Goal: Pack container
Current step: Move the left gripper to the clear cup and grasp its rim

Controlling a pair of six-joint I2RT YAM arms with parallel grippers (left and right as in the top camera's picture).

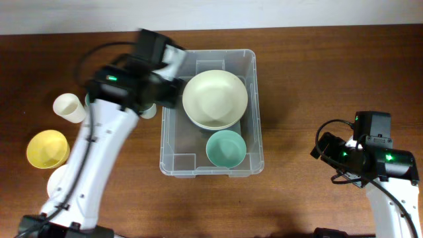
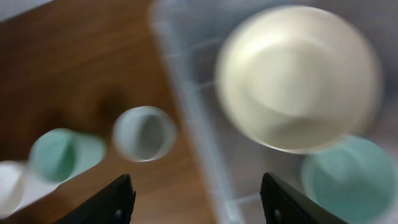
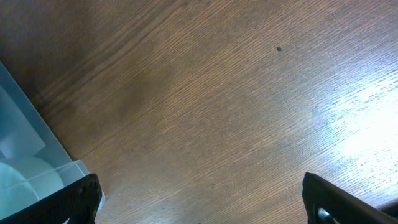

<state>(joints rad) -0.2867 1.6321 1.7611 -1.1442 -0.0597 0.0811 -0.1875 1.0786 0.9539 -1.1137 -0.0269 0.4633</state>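
Observation:
The clear plastic container [image 1: 173, 142] stands mid-table. Inside it a large cream bowl [image 1: 215, 99] sits on another bowl, and a teal bowl [image 1: 226, 148] lies in front of them. My left gripper [image 1: 158, 92] hangs over the container's left wall, open and empty. Its blurred wrist view shows the open fingers [image 2: 199, 202] above the wall [image 2: 193, 118], with the cream bowl [image 2: 298, 78] and teal bowl [image 2: 351, 180] to the right. My right gripper [image 1: 327, 153] is open and empty over bare table to the right of the container; its wrist view shows the spread fingers [image 3: 205, 199] and a container corner [image 3: 31, 155].
Left of the container stand a pale cup [image 1: 149, 111], a cream cup [image 1: 68, 107], a yellow bowl [image 1: 47, 148] and a white dish [image 1: 56, 177]. The left wrist view shows the pale cup [image 2: 144, 132], a teal cup [image 2: 59, 155] and a white cup [image 2: 9, 186].

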